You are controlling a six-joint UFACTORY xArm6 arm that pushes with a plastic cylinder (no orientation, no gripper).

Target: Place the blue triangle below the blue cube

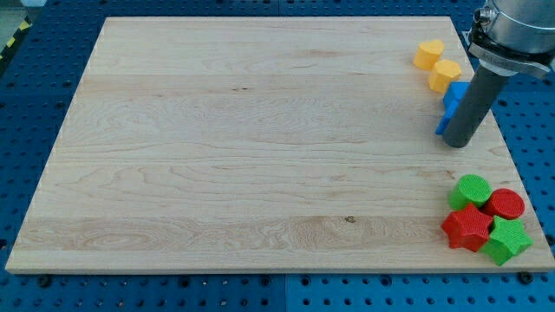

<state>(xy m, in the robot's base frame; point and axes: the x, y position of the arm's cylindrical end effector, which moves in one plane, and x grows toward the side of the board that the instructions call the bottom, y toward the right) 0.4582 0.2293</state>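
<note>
Two blue blocks sit near the board's right edge, partly hidden behind my rod. The upper blue block (455, 94) looks like the cube. A lower blue piece (442, 125) shows just left of the rod and touches the upper one; its shape cannot be made out. My tip (457, 143) rests on the board right beside this lower blue piece, on its right and slightly below it.
Two yellow blocks (427, 54) (447, 74) lie just above the blue ones at the view's top right. At the bottom right a green round block (473, 189), a red cylinder (505, 204), a red star (468, 228) and a green star (507, 240) cluster together.
</note>
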